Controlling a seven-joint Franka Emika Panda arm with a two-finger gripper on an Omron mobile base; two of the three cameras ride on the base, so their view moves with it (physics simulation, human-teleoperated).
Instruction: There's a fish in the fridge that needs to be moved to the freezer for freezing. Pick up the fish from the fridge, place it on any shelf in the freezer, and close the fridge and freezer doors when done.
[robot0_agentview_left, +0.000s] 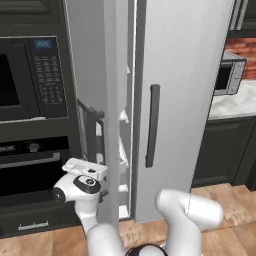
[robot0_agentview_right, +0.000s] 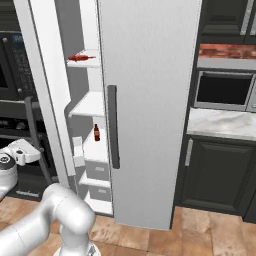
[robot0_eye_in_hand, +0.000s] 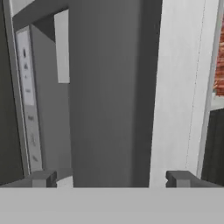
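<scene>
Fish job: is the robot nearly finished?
Nearly. Done: a red thing, likely the fish, lies on a freezer shelf, and the fridge door is shut. In hand: the open gripper faces the open freezer door. Left: push that door shut.

Flat, even rendered light, no visible source, no glare. Fridge door (robot0_agentview_right: 150, 100) reads bright pale grey w/ faint vertical shading; freezer (robot0_agentview_right: 87, 105) interior slightly dimmer, soft shadow under shelves. Oven (robot0_agentview_left: 30, 80) side dark, low detail. Base views mildly soft, low-res. Hand view blurrier, edges smeared. No lens distortion.
</scene>
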